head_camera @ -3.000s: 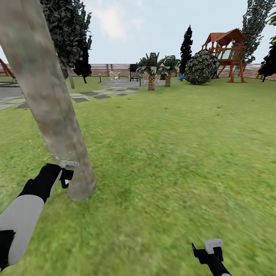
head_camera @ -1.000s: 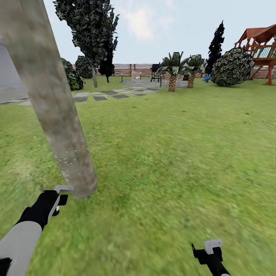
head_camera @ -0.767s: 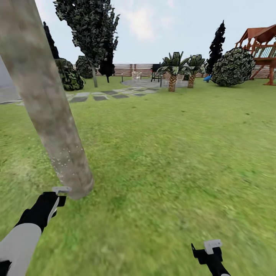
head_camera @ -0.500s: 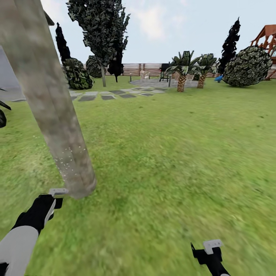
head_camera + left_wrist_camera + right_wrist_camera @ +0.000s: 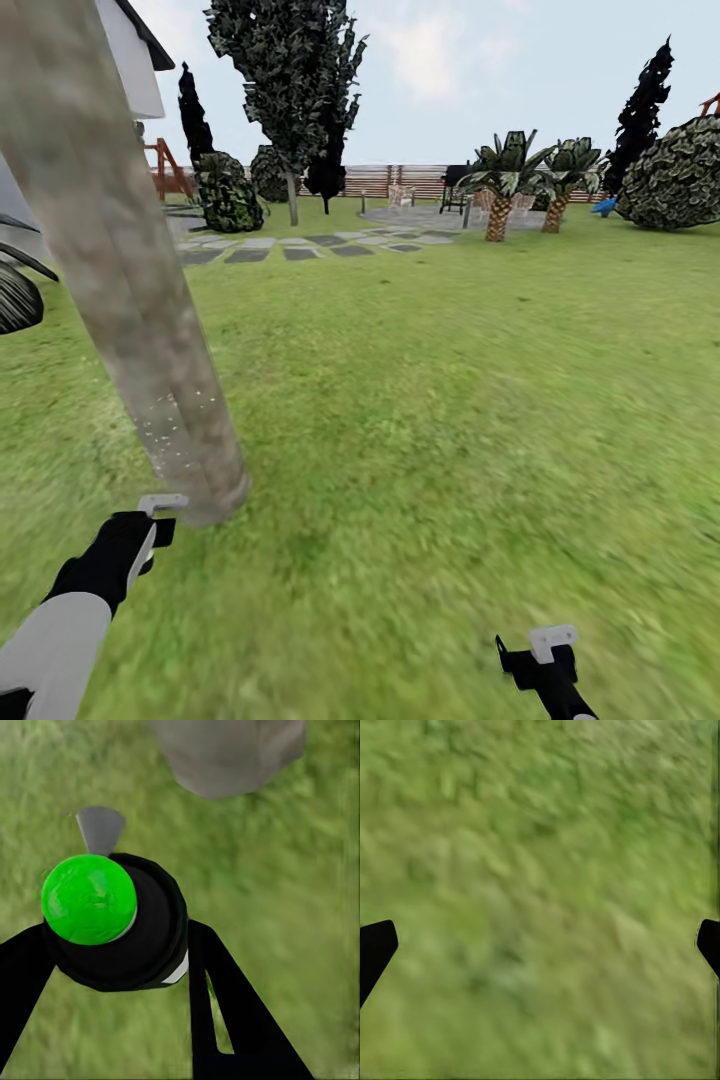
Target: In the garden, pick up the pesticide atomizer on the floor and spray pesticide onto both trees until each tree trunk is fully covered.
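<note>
We count one thick tree trunk [image 5: 120, 290] close at our left, leaning across the head view, with a scatter of pale pesticide specks [image 5: 175, 420] on its lower bark. We count two grippers. Our left gripper [image 5: 150, 515] sits just beside the foot of the trunk, and in its wrist view the two black fingers [image 5: 225, 1012] are closed around one pesticide atomizer [image 5: 112, 919], a black body with a bright green cap and a grey nozzle pointing toward the trunk base [image 5: 225, 754]. Our right gripper [image 5: 545, 655] hangs low over the grass floor [image 5: 450, 400], well apart from the trunk; its fingertips [image 5: 375, 945] stand wide at the edges of its wrist view with only lawn between them, holding nothing. Farther off we see two small palms [image 5: 498, 190], a row of grey stepping stones [image 5: 300, 248] and a slatted fence [image 5: 400, 180]. Compared with three seconds ago, our view has swung left, bringing a white house corner [image 5: 130, 60] into sight, and our left gripper sits lower against the trunk.
</note>
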Controlling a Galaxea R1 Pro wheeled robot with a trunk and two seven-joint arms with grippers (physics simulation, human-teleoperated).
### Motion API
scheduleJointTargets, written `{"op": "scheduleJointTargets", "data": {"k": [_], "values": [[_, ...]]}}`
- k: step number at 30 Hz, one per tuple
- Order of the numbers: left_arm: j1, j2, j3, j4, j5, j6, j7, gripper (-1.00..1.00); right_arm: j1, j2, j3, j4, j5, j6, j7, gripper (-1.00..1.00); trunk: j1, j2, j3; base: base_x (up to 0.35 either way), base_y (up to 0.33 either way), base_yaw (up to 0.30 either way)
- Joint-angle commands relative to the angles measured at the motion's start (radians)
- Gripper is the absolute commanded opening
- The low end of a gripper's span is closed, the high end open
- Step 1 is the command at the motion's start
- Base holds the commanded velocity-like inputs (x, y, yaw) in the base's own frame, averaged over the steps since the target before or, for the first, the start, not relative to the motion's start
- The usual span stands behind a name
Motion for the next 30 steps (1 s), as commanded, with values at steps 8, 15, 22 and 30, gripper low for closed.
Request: {"op": "scheduleJointTargets", "data": {"k": [8,15,22,30], "values": [[0.000,-0.006,0.000,0.000,-0.010,0.000,0.000,-1.00,0.000,-0.001,0.000,0.000,0.000,0.000,0.001,1.00,0.000,0.000,0.000,0.175,-0.227,0.000],[0.000,-0.006,0.001,-0.002,-0.010,0.000,0.000,-1.00,0.000,0.000,0.000,0.000,0.000,0.000,0.001,1.00,0.000,0.000,0.000,0.173,-0.228,0.000],[0.000,-0.006,0.001,-0.002,-0.010,0.000,0.000,-1.00,0.000,0.000,0.000,0.000,0.000,0.000,0.001,1.00,0.000,0.000,0.000,0.168,-0.230,0.109],[0.001,-0.001,0.005,-0.007,-0.013,0.000,0.004,-1.00,-0.001,0.000,0.000,0.000,0.000,0.000,0.001,1.00,0.000,0.000,0.000,0.143,-0.242,0.274]]}}
